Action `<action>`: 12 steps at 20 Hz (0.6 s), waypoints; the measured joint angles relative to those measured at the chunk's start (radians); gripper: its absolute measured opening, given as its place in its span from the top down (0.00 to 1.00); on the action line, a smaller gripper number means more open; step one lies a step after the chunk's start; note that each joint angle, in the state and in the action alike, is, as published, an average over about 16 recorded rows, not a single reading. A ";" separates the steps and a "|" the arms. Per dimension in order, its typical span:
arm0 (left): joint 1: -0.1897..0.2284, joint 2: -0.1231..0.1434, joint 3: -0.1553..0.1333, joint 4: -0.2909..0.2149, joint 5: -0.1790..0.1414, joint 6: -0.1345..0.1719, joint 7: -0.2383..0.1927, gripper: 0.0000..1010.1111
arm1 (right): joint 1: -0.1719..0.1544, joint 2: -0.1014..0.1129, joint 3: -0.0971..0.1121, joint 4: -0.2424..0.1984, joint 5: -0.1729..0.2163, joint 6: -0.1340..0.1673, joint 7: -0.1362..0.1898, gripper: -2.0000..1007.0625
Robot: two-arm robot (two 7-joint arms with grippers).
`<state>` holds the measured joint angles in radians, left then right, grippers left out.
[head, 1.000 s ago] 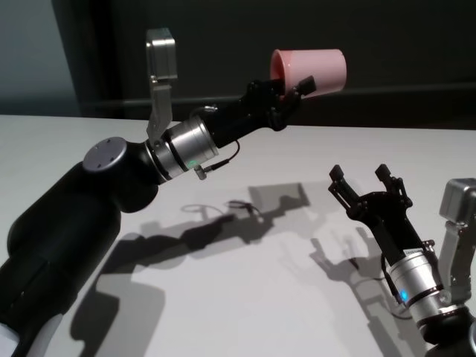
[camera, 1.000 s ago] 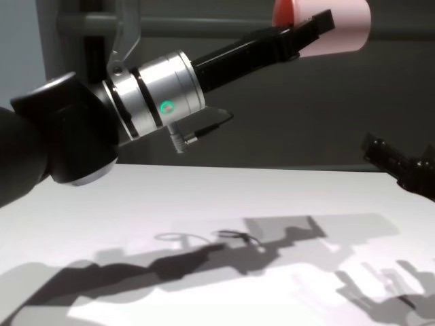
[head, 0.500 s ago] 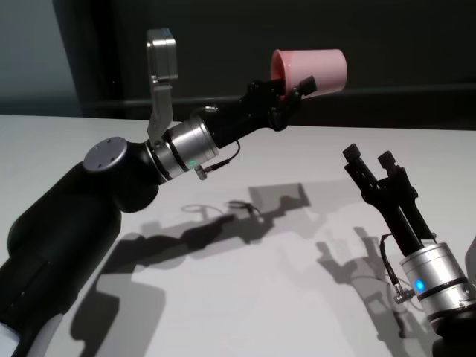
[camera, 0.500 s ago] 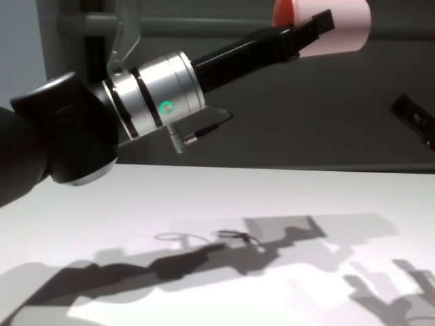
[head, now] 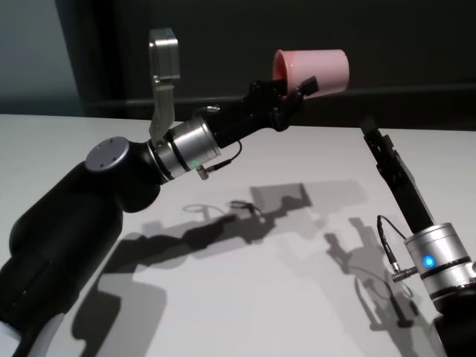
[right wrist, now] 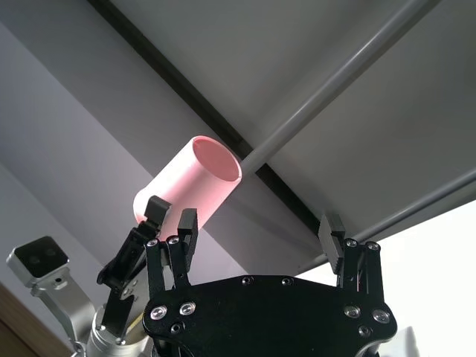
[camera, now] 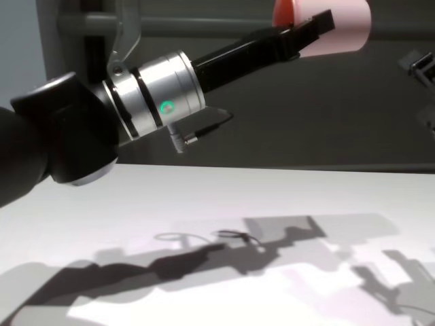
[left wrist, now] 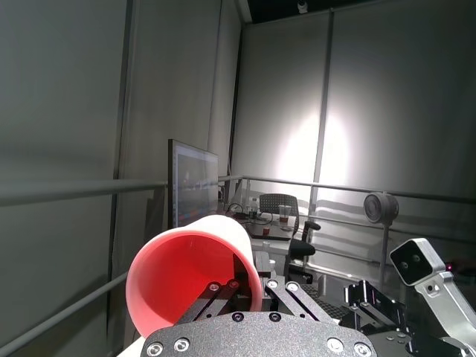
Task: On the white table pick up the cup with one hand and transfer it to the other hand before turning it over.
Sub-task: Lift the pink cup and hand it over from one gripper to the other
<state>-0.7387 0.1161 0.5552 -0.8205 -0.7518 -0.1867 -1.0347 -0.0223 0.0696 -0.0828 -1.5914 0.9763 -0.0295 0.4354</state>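
The pink cup (head: 312,70) lies on its side in the air, high above the white table (head: 245,297). My left gripper (head: 294,89) is shut on its rim, one finger inside and one outside the wall. The cup also shows in the chest view (camera: 342,24), the left wrist view (left wrist: 186,271) and the right wrist view (right wrist: 190,182). My right gripper (head: 372,135) is raised to the right of the cup and a little below it, pointing up towards it, not touching. In the right wrist view its fingers stand wide apart, so the right gripper (right wrist: 256,227) is open and empty.
My left arm (head: 111,186) reaches across the left half of the table. My right forearm (head: 435,260) rises at the right edge. A dark wall with a rail (camera: 204,27) stands behind the table's far edge. Arm shadows lie on the tabletop (camera: 204,197).
My right arm has lifted off the table area, turned its gripper edge-on and swung it up towards the cup. My left gripper and the cup have stayed where they were.
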 joint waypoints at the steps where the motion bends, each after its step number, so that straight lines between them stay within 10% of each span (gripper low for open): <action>1: 0.000 0.000 0.000 0.000 0.000 0.000 0.000 0.95 | 0.008 -0.002 0.000 0.007 0.023 0.013 0.008 0.01; 12: 0.000 0.000 0.000 0.000 0.000 0.000 0.000 0.95 | 0.099 -0.034 -0.003 0.119 0.247 0.143 0.112 0.01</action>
<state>-0.7387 0.1161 0.5552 -0.8205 -0.7518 -0.1866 -1.0347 0.0762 0.0359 -0.0857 -1.4723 1.2233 0.1131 0.5474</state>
